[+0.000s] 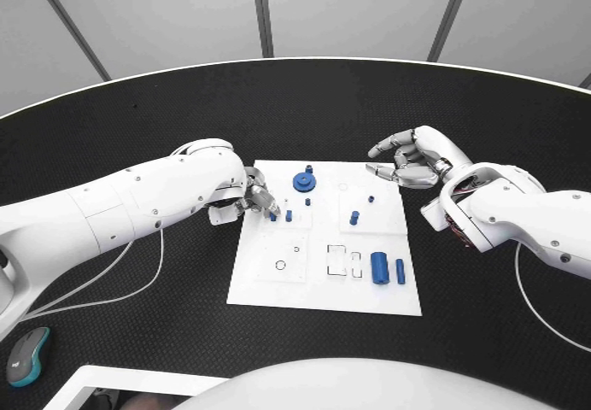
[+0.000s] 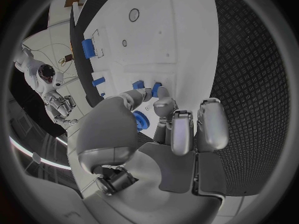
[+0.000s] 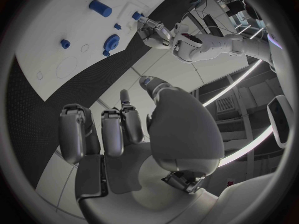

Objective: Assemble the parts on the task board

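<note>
White rectangular task board flat on the black counter. Blue gear seated near its far edge. Small blue pegs upright mid-board. Two blue cylinders lying side by side near the right edge, beside rectangular recesses.

Head camera overhead; wrist cameras close; shared task board

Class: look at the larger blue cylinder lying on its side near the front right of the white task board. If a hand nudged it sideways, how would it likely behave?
The blue cylinder lies on its side on the flat task board, so it would probably roll when nudged rather than slide. It looks like rigid plastic, so likely stiff and fairly light. Its smooth round surface may slip from a loose pinch.
</note>
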Controlling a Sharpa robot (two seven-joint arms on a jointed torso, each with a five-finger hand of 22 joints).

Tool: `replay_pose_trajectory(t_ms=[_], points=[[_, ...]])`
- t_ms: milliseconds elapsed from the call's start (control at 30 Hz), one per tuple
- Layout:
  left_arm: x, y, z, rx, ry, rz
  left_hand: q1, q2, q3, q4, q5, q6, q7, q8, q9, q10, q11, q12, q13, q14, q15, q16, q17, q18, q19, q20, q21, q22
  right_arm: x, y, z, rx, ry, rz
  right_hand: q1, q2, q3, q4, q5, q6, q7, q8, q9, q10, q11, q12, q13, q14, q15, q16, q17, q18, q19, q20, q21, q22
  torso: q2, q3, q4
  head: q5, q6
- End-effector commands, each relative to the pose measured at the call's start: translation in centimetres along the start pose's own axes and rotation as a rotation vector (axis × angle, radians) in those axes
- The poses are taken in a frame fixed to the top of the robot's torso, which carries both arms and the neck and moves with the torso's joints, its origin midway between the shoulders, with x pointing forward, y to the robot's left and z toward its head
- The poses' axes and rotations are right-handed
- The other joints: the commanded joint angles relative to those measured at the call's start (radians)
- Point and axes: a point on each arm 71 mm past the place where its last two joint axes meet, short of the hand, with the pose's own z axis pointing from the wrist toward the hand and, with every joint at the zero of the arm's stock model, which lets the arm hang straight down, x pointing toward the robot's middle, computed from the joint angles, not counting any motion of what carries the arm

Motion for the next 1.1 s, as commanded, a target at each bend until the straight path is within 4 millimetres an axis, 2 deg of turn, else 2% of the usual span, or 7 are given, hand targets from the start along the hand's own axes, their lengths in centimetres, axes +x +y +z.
replay_pose_trajectory(t_ms=[33,833,1100], points=[[0.01,0.04,-0.01,-0.001,0.001,0.001,-0.001,-0.012,0.049,-0.054,0.003,-0.006,-0.018,0.006,-0.002,0.005,-0.002,0.006,0.002,0.092,-0.008,0.005,0.214,-0.007,0.006,-0.005,0.005,0.003,-0.01,-0.01,0.00,0.000,-0.001,0.000,0.004,0.008,0.000,0.004,0.004,-0.002,-0.002,0.005,0.000,0.002,-0.005,0.003,0.118,0.090,-0.007,-0.003,0.194,0.011,0.052,-0.005,-0.005,0.165,0.001,-0.0001,0.0006,0.000,-0.001],[-0.09,0.38,-0.04,-0.014,-0.005,-0.006,-0.042,-0.036,-0.059,0.025,-0.001,0.017,-0.026,0.019,-0.025,0.008,-0.009,0.016,0.010,0.093,-0.016,0.005,0.215,-0.012,0.017,-0.013,0.016,0.025,-0.11,-0.02,-0.09,0.001,-0.006,0.000,0.003,0.007,-0.001,0.006,0.004,-0.003,-0.002,0.005,0.000,0.001,-0.005,0.001,0.117,0.090,-0.007,-0.004,0.192,0.011,0.051,-0.005,-0.007,0.163,0.000,0.0004,0.0001,0.001,-0.003],[-0.21,0.51,-0.05,-0.015,-0.017,-0.017,-0.059,-0.038,-0.150,0.083,-0.007,0.019,-0.025,0.025,-0.037,0.006,-0.008,0.018,0.009,0.093,-0.015,0.005,0.216,-0.013,0.019,-0.013,0.018,0.030,-0.14,-0.04,-0.10,0.001,-0.008,0.000,0.003,0.007,-0.001,0.006,0.004,-0.003,-0.002,0.005,0.000,0.000,-0.005,0.000,0.116,0.089,-0.007,-0.005,0.191,0.012,0.051,-0.005,-0.009,0.162,0.000,0.0005,0.0008,0.000,-0.002]])
